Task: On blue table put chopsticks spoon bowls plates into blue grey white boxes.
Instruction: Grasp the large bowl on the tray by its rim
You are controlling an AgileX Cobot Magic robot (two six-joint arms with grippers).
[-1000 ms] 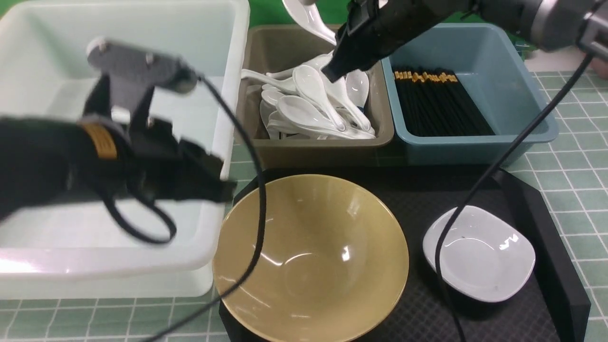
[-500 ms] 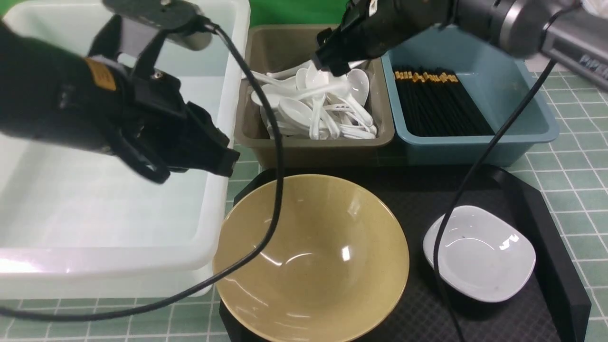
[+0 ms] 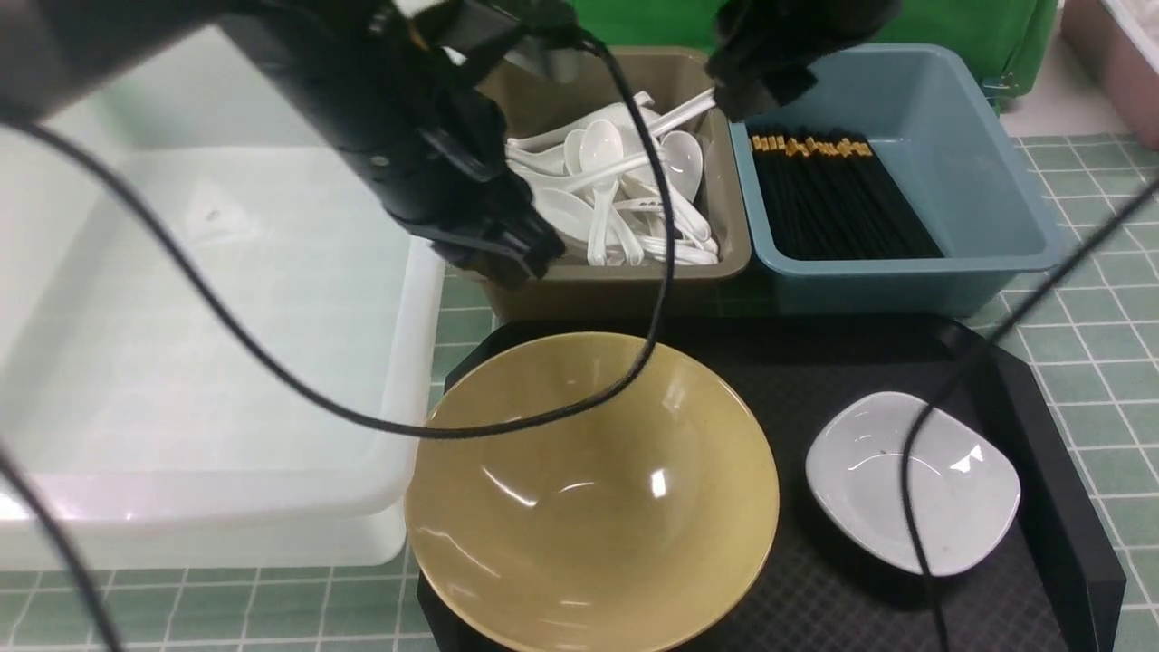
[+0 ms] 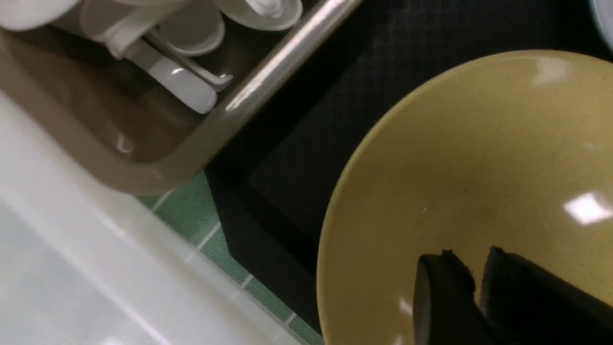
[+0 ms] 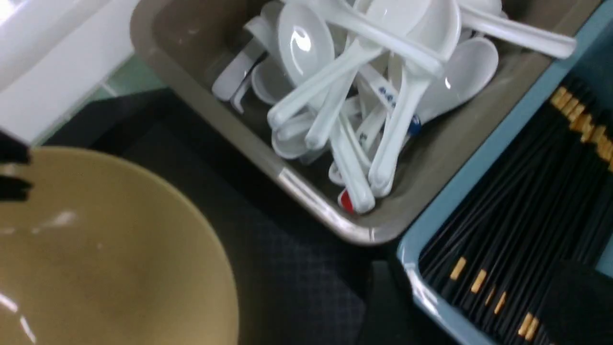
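Note:
A big yellow bowl (image 3: 593, 507) and a small white plate (image 3: 914, 484) rest on a black tray (image 3: 815, 362). White spoons (image 3: 616, 199) fill the grey box (image 3: 616, 281); black chopsticks (image 3: 842, 199) lie in the blue box (image 3: 905, 281). The white box (image 3: 199, 317) stands on the left. My left gripper (image 3: 525, 258) hangs at the grey box's front wall, above the bowl's far rim; in the left wrist view its jaws (image 4: 479, 261) stand slightly apart and empty over the bowl (image 4: 479, 167). My right gripper (image 3: 756, 91) hovers where the grey and blue boxes meet, open, holding nothing.
The left arm's cable (image 3: 634, 344) loops down over the bowl's far rim. The right arm's cable (image 3: 914, 471) drapes across the white plate. Green tiled table surface (image 3: 1087, 362) shows to the right of the tray.
The right gripper dropped its spoon into the grey box and drew back toward the blue box. The left arm swung from over the white box to the grey box's front, its jaws parting slightly.

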